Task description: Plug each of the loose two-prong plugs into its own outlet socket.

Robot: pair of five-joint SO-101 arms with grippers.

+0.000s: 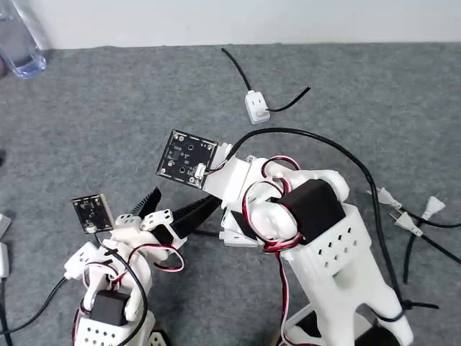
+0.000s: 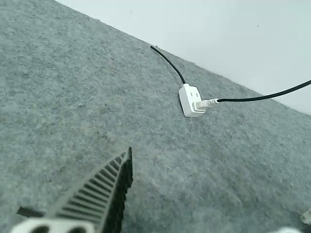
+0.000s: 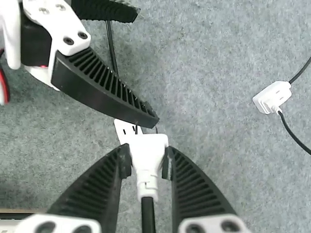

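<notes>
White plug clamped in right tool, arm bent low; left tool apparently apart beside it.

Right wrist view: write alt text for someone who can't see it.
The right end effector grips a white two-prong plug on a black cord, its front well above a white outlet socket on grey carpet. The open left end effector has one black ribbed fingertip beside that socket. Farther off lies a second white outlet socket with a black cable plugged in.
</notes>
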